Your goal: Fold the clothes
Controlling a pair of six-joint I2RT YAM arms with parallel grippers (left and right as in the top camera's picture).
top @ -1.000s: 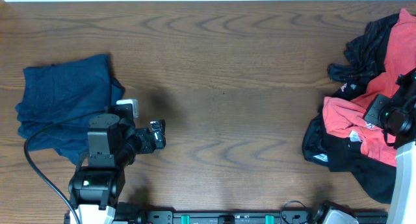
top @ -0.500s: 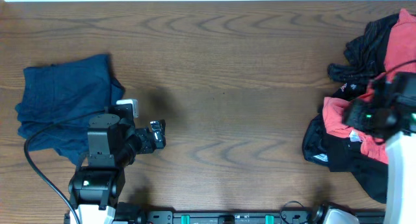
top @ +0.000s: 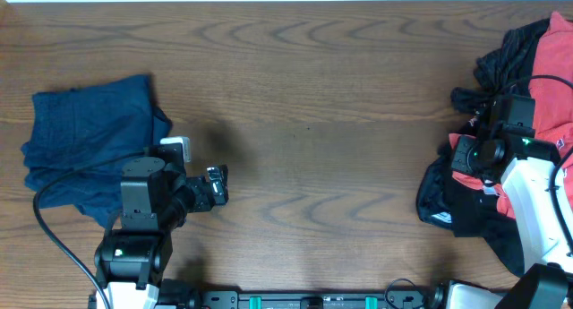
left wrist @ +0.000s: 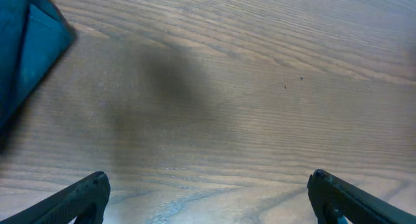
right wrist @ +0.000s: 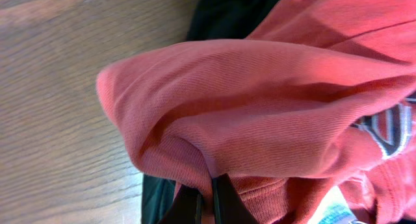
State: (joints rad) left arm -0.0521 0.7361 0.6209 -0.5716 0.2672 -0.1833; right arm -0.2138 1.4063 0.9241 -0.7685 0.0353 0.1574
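A coral-red T-shirt [top: 548, 69] lies crumpled in a heap with black garments [top: 466, 218] at the table's right edge. My right gripper [top: 464, 155] is at the heap's left side. In the right wrist view it [right wrist: 207, 199] is shut on a raised fold of the coral shirt [right wrist: 260, 100], with white-and-navy lettering [right wrist: 387, 130] at the right. A navy blue garment [top: 85, 139] lies loosely folded at the far left. Just right of it, my left gripper [top: 218, 185] hovers open over bare wood, fingers wide apart [left wrist: 208, 188], with a navy corner [left wrist: 29, 45] showing.
The wooden table [top: 304, 121] stretches between the two piles. A black cable [top: 54, 228] loops by the left arm's base. A dark rail [top: 313, 300] runs along the front edge. Black cloth [right wrist: 227, 13] shows beyond the gripped fold.
My right arm has swung left and down over the heap; its jaws opened briefly and shut on the coral shirt's fold. The left arm has not moved.
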